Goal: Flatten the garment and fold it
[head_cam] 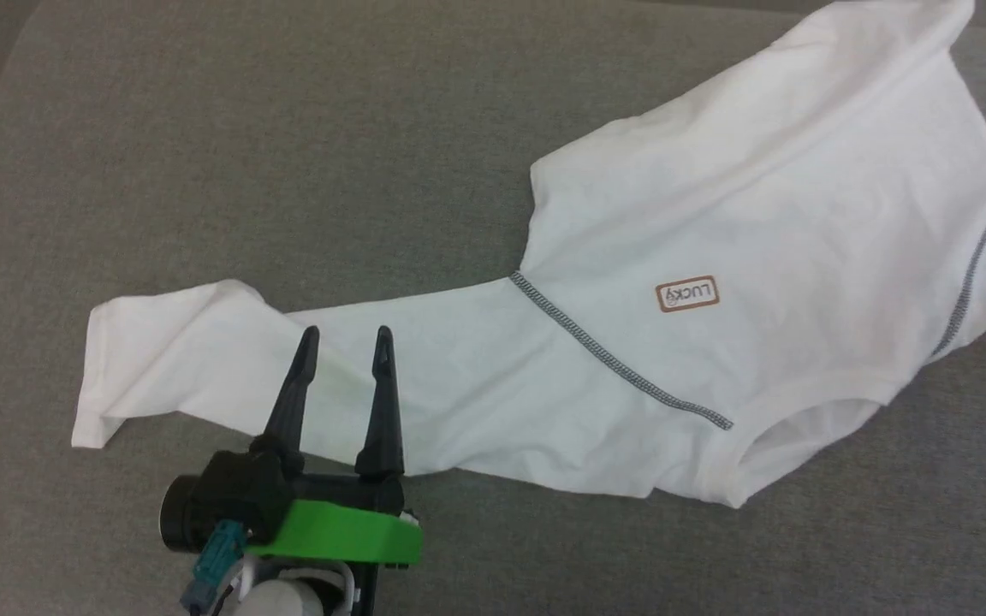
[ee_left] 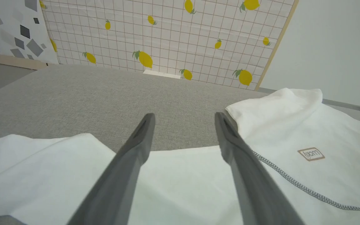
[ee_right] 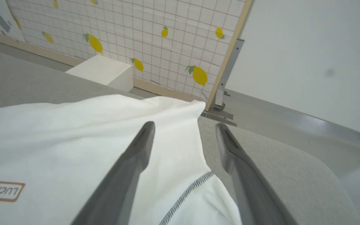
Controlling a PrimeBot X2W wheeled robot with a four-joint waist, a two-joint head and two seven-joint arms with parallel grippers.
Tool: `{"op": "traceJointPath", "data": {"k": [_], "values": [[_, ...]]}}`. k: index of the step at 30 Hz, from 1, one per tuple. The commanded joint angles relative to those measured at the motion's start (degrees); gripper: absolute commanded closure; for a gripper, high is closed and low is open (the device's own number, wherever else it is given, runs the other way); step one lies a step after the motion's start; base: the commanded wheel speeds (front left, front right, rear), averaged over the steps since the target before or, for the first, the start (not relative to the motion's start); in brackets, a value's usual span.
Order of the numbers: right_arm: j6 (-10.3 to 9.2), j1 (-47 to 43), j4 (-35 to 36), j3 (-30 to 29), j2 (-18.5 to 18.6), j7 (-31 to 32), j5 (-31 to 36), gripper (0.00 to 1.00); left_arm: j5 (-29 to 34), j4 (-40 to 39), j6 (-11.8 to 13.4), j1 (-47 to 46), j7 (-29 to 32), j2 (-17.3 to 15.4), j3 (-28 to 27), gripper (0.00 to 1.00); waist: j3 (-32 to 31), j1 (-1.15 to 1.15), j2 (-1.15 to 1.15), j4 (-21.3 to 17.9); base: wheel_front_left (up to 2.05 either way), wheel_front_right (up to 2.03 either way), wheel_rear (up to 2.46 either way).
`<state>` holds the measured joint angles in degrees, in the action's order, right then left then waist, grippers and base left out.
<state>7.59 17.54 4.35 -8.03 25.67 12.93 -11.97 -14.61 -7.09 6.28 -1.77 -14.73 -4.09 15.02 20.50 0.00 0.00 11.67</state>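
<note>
Garment lies front-up on the grey padded surface. Its body is skewed toward the far right, and one sleeve is stretched out left with a creased cuff. Left end effector hovers released over that sleeve. Right end effector stands released at the garment's right shoulder edge, holding nothing. Flattening judged incomplete. Recommendation: pinch the cloth at cuff and opposite shoulder, draw apart evenly and stay low to avoid bunching.
</note>
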Motion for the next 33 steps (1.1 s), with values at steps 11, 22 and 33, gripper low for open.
{"op": "traceJointPath", "data": {"k": [11,22,33], "values": [[-0.1,-27.11,14.66,-5.71,-22.07,-5.42,6.72,0.0,0.67,0.52,-0.46,4.74,-0.27,-1.67,-1.4,0.0,-7.72,0.0,0.0,-8.69,0.0,0.0,0.0],[-0.1,-27.95,16.4,-5.46,-22.77,-5.8,6.27,0.0,4.25,4.1,-2.7,-2.23,14.81,-9.28,-0.39,0.0,-7.79,0.0,0.0,-9.42,0.0,0.0,0.0],[-0.1,-27.05,16.97,-3.18,-22.79,-5.22,5.66,0.0,3.97,13.59,-10.59,-13.7,40.99,-16.15,4.36,0.0,-3.92,0.0,0.0,-8.75,0.0,0.0,0.0]]}}
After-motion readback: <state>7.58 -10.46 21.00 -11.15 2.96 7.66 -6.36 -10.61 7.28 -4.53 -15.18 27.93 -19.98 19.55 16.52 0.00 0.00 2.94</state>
